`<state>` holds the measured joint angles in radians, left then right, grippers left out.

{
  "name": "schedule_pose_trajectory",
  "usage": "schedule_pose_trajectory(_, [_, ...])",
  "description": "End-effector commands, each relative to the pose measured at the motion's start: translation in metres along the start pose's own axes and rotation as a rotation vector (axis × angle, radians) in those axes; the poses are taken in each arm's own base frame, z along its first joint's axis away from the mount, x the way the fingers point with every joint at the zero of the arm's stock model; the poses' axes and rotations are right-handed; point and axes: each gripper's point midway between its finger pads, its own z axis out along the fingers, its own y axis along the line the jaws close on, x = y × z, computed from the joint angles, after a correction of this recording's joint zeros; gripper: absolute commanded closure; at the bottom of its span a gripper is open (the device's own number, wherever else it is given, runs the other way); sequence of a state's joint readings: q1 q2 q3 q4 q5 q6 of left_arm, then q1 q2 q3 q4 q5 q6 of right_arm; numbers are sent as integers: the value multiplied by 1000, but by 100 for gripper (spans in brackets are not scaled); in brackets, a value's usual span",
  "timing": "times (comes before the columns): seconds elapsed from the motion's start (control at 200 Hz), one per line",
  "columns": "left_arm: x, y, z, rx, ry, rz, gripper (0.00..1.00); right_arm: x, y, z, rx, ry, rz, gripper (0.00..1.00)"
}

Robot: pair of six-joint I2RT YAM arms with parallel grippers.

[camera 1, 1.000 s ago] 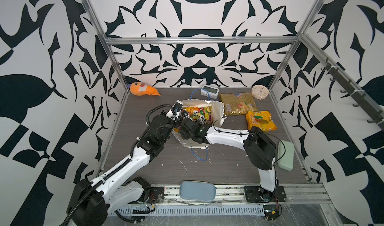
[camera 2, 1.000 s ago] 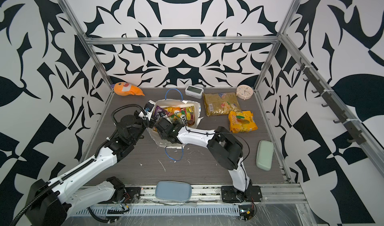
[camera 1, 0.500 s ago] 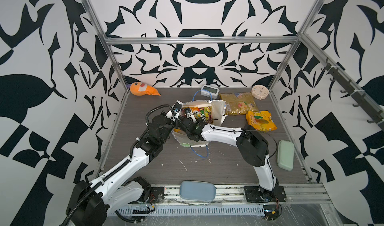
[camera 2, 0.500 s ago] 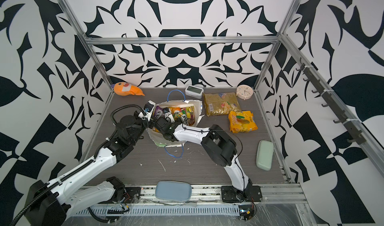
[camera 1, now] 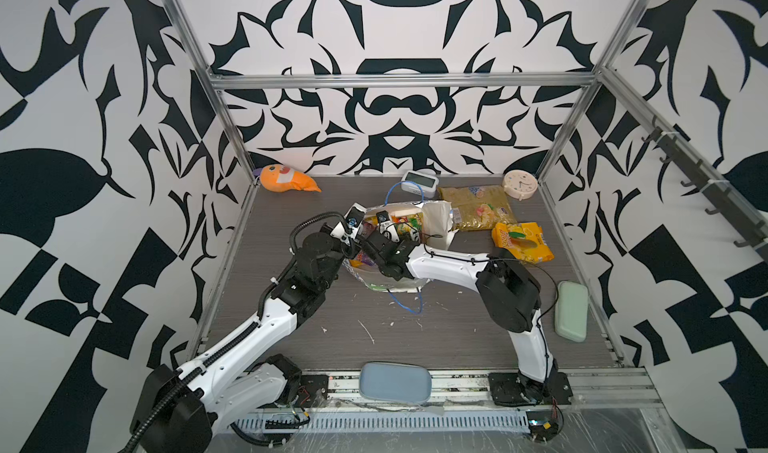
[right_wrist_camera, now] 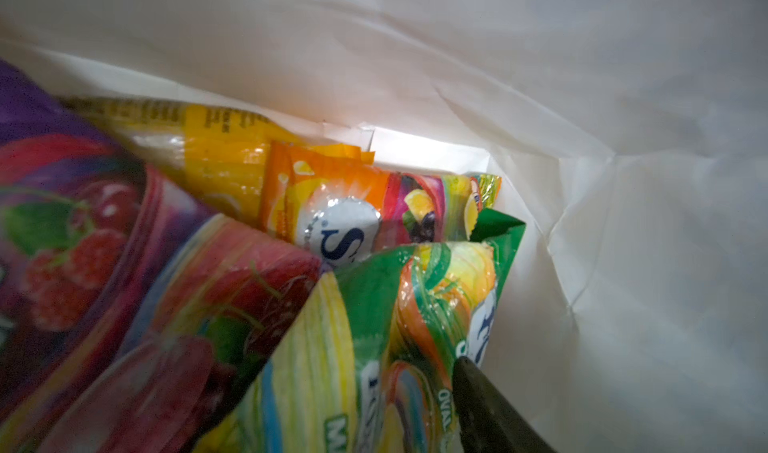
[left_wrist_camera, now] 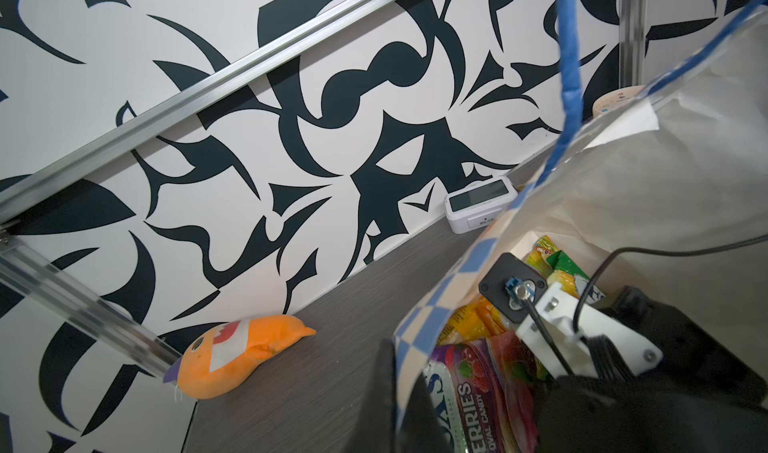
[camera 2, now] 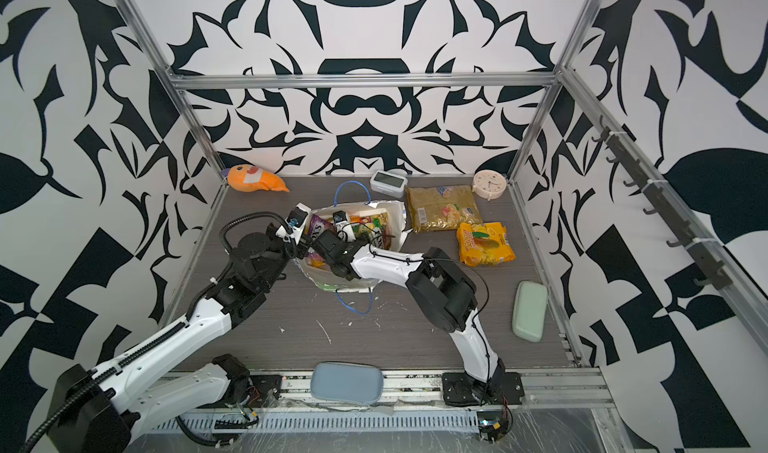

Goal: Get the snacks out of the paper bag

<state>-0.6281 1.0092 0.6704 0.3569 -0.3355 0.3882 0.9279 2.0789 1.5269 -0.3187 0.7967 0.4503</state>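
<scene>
With the left claw (left_wrist_camera: 401, 384) pinched shut on the checkered rim of the paper bag (camera 1: 438, 222), the mouth was pinned open in the middle of the counter (camera 1: 457, 334), and the right claw (camera 2: 326, 243) was down inside it. Only one finger (right_wrist_camera: 478, 401) showed in the right wrist view, lying against the green-yellow packet (right_wrist_camera: 374, 338) — jaw gap couldn't be told. The purple packet (right_wrist_camera: 62, 230) and orange packet (right_wrist_camera: 328, 189) were packed in beside it, overlapping. The olive-gold packet (camera 1: 478, 207) and mango packet (camera 1: 521, 241) already lay out on the counter, right of the bag.

Judged step: grab one packet. Best bet looked like the green-yellow one's top seam — it stood nearest the finger. Pinch that seam alone, not a neighbour, then lift straight up through the mouth so the paper wall wouldn't drag. The left claw would need to hold the rim, else the bag could tip.

Room: bag walls were close on all sides and the rim was crumpled on its right side. Bare counter in front, and between the mango packet and the green pad (camera 1: 571, 309), looked like free drop space. The digital clock (camera 1: 419, 180) sat just behind the bag, so no swinging that way.
</scene>
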Motion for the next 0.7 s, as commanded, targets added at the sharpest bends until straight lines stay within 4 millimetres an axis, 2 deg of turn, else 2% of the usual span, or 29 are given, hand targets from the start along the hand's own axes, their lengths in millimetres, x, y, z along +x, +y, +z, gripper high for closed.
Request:
schedule_pose_trajectory(0.0, [-28, 10, -9, -29, -109, -17, 100, -11, -21, 4, 86, -12, 15, 30])
schedule_pose_trajectory(0.21, [-26, 11, -11, -30, -104, -18, 100, -12, -30, 12, 127, -22, 4, 40])
schedule_pose_trajectory(0.34, [-24, 10, -11, -32, -101, -17, 100, -19, -39, 9, 158, -39, -6, 52])
schedule_pose_trajectory(0.465, [-24, 10, -9, -32, -93, -12, 100, -25, -51, 0, 162, -56, 13, 58])
schedule_pose_trajectory(0.53, [-22, 10, -8, -35, -93, -10, 100, -25, -54, -3, 154, -65, 24, 67])
schedule_pose_trajectory(0.605, [-21, 10, -7, -43, -104, -8, 100, -25, -58, -5, 161, -66, 23, 71])
schedule_pose_trajectory(0.695, [-23, 9, -6, -35, -97, -7, 100, -21, -65, -4, 172, -52, 32, 86])
